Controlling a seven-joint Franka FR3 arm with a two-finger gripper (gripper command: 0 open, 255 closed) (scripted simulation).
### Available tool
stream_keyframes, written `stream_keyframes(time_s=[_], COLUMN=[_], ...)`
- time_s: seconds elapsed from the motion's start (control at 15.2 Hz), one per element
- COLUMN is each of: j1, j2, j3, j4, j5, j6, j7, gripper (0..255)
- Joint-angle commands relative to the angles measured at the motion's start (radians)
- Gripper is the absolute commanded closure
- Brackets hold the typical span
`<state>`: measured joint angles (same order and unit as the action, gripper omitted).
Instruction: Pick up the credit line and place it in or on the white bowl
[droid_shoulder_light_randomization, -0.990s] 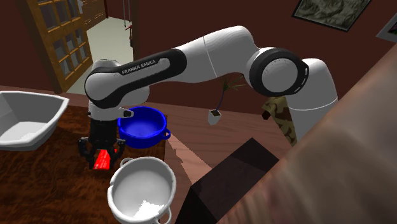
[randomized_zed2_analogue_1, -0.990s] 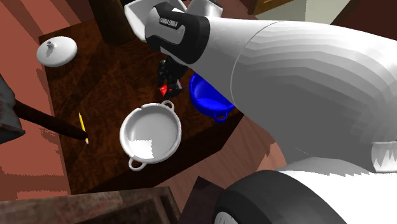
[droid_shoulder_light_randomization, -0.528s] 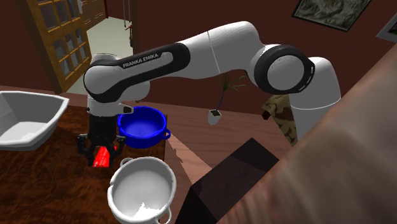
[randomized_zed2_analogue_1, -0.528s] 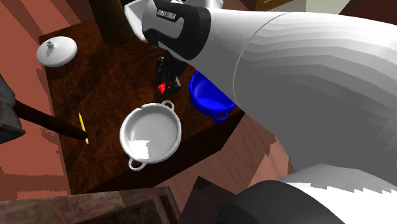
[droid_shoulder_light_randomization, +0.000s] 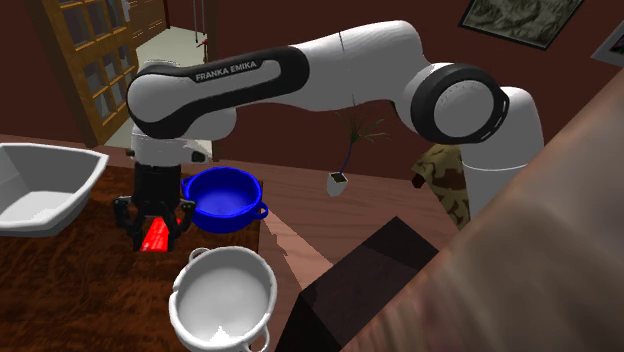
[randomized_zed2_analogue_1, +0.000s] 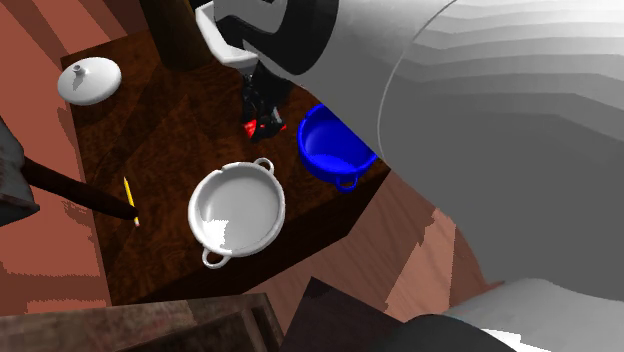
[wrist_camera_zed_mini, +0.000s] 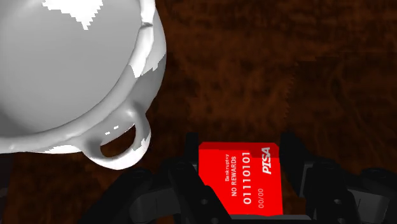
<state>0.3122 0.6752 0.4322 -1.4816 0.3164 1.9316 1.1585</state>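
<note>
A red credit card (wrist_camera_zed_mini: 240, 176) with white print is clasped between my black fingers; it also shows as a red sliver (droid_shoulder_light_randomization: 155, 233) in the shoulder view and as a small red patch (randomized_zed2_analogue_1: 257, 128) in the second exterior view. My gripper (droid_shoulder_light_randomization: 153, 236) (wrist_camera_zed_mini: 240, 184) is shut on the card and hangs above the dark wooden table (droid_shoulder_light_randomization: 70, 280). The white two-handled bowl (droid_shoulder_light_randomization: 222, 297) (randomized_zed2_analogue_1: 237, 210) (wrist_camera_zed_mini: 70, 63) stands on the table close beside and below the gripper, toward the table's near edge in the shoulder view.
A blue bowl (droid_shoulder_light_randomization: 224, 197) (randomized_zed2_analogue_1: 335, 150) sits right beside the gripper. A large white square dish (droid_shoulder_light_randomization: 40, 185) is at the shoulder view's left. A white lid (randomized_zed2_analogue_1: 88, 79) and a yellow pencil (randomized_zed2_analogue_1: 129, 196) lie farther off on the table.
My gripper has risen with the red card in it and shifted slightly toward the shoulder view's left. The bowls have not moved.
</note>
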Motion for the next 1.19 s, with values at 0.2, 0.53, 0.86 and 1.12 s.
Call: stream_keyframes(time_s=[0.2,0.53,0.86,1.12], j1=[-0.006,-0.01,-0.012,-0.039], j2=[-0.035,-0.061,-0.082,-0.213], j3=[0.006,0.011,0.016,0.04], j4=[0.014,0.041,0.074,-0.116], j5=[0.005,0.008,0.01,0.061], j6=[-0.045,-0.092,-0.141,-0.078], j7=[0.018,0.038,0.059,0.039], gripper=[255,255,255,255])
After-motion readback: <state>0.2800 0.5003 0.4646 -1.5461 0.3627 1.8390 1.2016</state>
